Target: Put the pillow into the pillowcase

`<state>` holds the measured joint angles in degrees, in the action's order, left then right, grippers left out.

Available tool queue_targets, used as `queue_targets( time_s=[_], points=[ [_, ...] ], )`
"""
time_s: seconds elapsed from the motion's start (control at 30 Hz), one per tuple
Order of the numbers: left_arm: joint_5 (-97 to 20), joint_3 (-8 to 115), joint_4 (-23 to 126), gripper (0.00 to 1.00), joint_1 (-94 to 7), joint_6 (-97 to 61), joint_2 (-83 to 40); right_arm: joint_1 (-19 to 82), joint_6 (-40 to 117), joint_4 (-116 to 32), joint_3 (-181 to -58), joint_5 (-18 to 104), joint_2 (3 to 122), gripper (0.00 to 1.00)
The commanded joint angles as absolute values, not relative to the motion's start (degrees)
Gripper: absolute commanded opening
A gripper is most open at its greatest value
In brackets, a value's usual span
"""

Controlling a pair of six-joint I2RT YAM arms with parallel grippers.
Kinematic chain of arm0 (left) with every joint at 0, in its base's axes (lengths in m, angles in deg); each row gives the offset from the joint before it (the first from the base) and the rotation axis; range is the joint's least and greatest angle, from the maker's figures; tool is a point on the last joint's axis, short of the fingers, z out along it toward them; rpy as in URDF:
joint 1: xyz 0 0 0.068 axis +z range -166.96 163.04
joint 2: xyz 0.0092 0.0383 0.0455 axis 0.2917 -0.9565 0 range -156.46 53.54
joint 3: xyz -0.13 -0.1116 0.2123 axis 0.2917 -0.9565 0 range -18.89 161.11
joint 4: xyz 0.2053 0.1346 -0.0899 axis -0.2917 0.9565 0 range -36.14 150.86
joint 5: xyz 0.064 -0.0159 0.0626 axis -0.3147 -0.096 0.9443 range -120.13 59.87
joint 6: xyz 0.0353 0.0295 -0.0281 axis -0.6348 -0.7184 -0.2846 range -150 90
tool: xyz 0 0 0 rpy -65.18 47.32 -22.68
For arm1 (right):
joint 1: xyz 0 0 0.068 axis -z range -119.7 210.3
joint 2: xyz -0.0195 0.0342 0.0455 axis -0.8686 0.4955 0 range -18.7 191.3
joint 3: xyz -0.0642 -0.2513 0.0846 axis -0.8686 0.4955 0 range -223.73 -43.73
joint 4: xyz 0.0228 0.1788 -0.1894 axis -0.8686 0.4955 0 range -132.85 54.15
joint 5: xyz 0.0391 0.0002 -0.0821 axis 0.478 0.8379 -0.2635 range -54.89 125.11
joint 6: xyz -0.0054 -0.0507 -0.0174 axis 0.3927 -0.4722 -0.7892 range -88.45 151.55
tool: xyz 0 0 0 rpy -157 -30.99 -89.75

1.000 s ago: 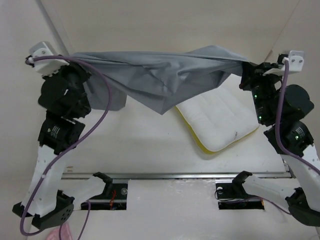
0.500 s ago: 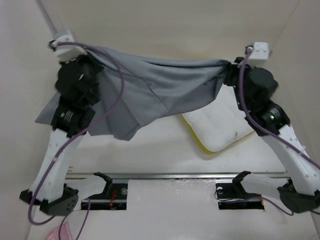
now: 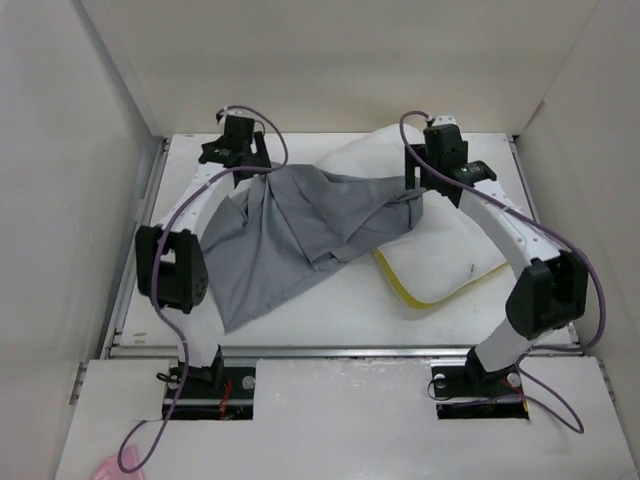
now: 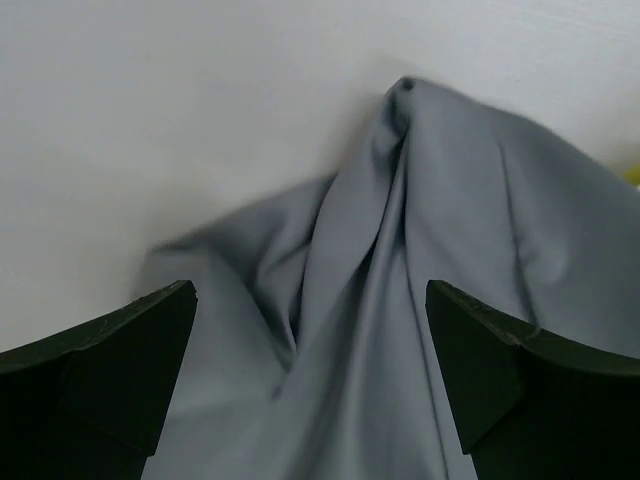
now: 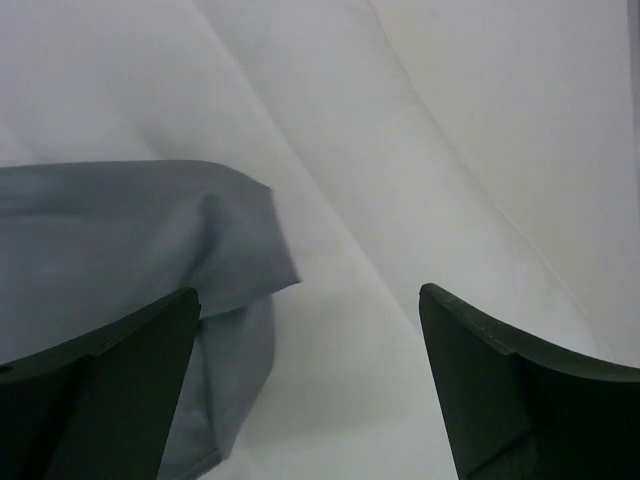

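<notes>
Status: insertion not started. pillow (image 3: 445, 250) sits on the right half of the table (image 3: 330, 300), fully outside the case, with yellow piping (image 3: 395, 285) showing along its near-left edge.

pillowcase (image 3: 290, 230) lies rumpled on the left and centre of the table. Its right end is draped over the pillow's far-left part, on top of it and not around it.

Both arms reach to the far side of the table.
- left gripper (image 4: 310, 300): fingers (image 4: 120, 370) spread wide. Grey cloth lies bunched below and between them, with nothing pinched as far as the left wrist view shows.
- right gripper (image 5: 310, 295): fingers (image 5: 500, 390) also spread wide. A corner of the grey cloth reaches into the left half of the gap, resting on the white pillow surface, and nothing is gripped.

My read: the case is laid out but flat, and I can't tell from any view which edge is the mouth.

Remaining, which is basically everything:
- find and open the mouth
- feed the pillow in, or pull the case over it
- seat the corners

Risk: the fabric is thin and floppy, so a grab could take both layers and pinch the mouth closed.
</notes>
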<state>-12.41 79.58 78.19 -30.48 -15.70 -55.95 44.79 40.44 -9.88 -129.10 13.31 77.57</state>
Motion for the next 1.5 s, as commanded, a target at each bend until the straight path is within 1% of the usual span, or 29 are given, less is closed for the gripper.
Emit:
queue_targets(
  time_s=[0.0,0.03,0.07,0.1,0.13,0.17,0.2,0.23,0.27,0.3,0.37,0.5,0.63,0.7,0.93,0.97,1.0,1.03,1.07,1.1,1.13,1.17,1.23,1.27,1.37,1.4,1.47],
  points=[
    [-13.2,70.6,75.7,1.0,-30.0,-5.4,-37.7,37.4,30.9,-18.5,-127.3,14.7,67.1,0.96],
    [-13.2,66.5,75.0,1.0,-29.4,-2.9,-32.6,34.7,28.6,-19.7,-125.5,14.7,66.3,0.96],
    [-13.8,58.9,74.5,1.0,-28.9,-0.6,-30.2,28.9,26.7,-21.0,-122.0,13.6,65.8,0.96],
    [-14.3,55.6,74.5,1.0,-28.9,2.9,-28.2,26.0,24.8,-22.6,-120.8,14.7,65.8,0.96],
    [-14.3,52.6,75.0,1.0,-28.9,4.9,-24.4,23.7,22.5,-22.6,-120.1,16.5,66.4,0.95],
    [-15.0,49.8,76.3,1.0,-28.9,6.3,-22.6,21.0,22.5,-23.3,-120.1,21.2,67.3,0.93],
    [-15.0,43.6,76.9,1.0,-28.9,7.6,-20.7,20.2,23.6,-23.3,-120.1,24.9,68.5,0.91],
    [-15.0,40.1,76.9,1.0,-29.7,10.7,-18.8,19.7,24.6,-23.3,-120.1,28.7,71.3,0.89],
    [-16.3,33.4,75.9,1.0,-30.8,11.6,-15.0,18.3,25.4,-24.1,-120.1,33.0,74.2,0.85],
    [-16.3,30.3,75.3,1.0,-30.8,12.6,-13.4,17.6,25.4,-24.1,-120.7,34.6,74.2,0.83],
    [-18.4,23.9,75.3,1.0,-31.6,15.7,-10.1,14.9,25.4,-25.2,-121.3,35.5,78.7,0.8],
    [-20.8,18.6,75.3,1.0,-32.1,17.6,-6.9,12.0,24.9,-24.5,-127.0,34.9,86.2,0.79],
    [-22.9,13.4,73.9,1.0,-32.1,18.2,-6.9,12.0,24.9,-26.1,-130.7,34.9,93.3,0.79],
    [-24.5,12.7,72.4,1.0,-32.8,18.7,-8.4,12.0,24.9,-25.0,-133.5,34.9,96.9,0.79],
    [-23.8,14.3,70.4,1.0,-35.2,18.7,-18.2,12.0,26.4,-25.5,-133.5,31.4,101.3,0.79],
    [-23.8,15.1,70.4,0.97,-35.7,18.7,-20.2,12.0,27.1,-25.5,-132.9,30.9,101.3,0.78],
    [-23.2,15.7,70.4,0.94,-35.7,18.7,-21.2,12.0,27.1,-25.5,-132.9,29.7,101.3,0.73],
    [-22.6,15.7,70.4,0.81,-35.7,18.7,-23.3,12.0,27.1,-25.5,-132.3,29.0,101.3,0.66],
    [-22.0,16.4,70.4,0.69,-35.7,18.7,-24.6,12.0,27.1,-25.5,-132.3,29.0,101.3,0.6],
    [-21.4,18.0,71.6,0.52,-35.7,18.7,-26.0,12.0,27.7,-25.5,-132.3,27.8,101.3,0.49],
    [-20.0,19.1,72.3,0.18,-36.2,18.7,-28.8,12.0,27.7,-25.5,-132.3,27.1,101.3,0.31],
    [-18.9,20.1,73.0,0.0,-36.2,18.7,-30.1,12.0,28.5,-25.0,-132.3,26.3,101.3,0.21],
    [-15.7,23.0,75.6,0.0,-36.2,19.5,-31.9,12.0,28.5,-23.9,-133.9,24.1,100.0,0.08],
    [-10.8,23.8,77.0,0.0,-36.2,20.4,-32.4,12.0,28.5,-23.9,-134.4,23.5,98.1,0.01],
    [-1.4,28.0,84.2,0.0,-36.2,26.1,-32.4,12.7,29.0,-20.5,-137.5,22.0,94.6,0.0],
    [4.9,29.3,86.2,0.0,-36.2,27.4,-32.4,13.4,29.0,-19.7,-138.3,22.0,91.9,0.0],
    [7.9,32.8,88.2,0.0,-33.2,27.9,-32.4,16.2,30.2,-19.2,-140.6,24.7,89.3,0.0]
  ],
)
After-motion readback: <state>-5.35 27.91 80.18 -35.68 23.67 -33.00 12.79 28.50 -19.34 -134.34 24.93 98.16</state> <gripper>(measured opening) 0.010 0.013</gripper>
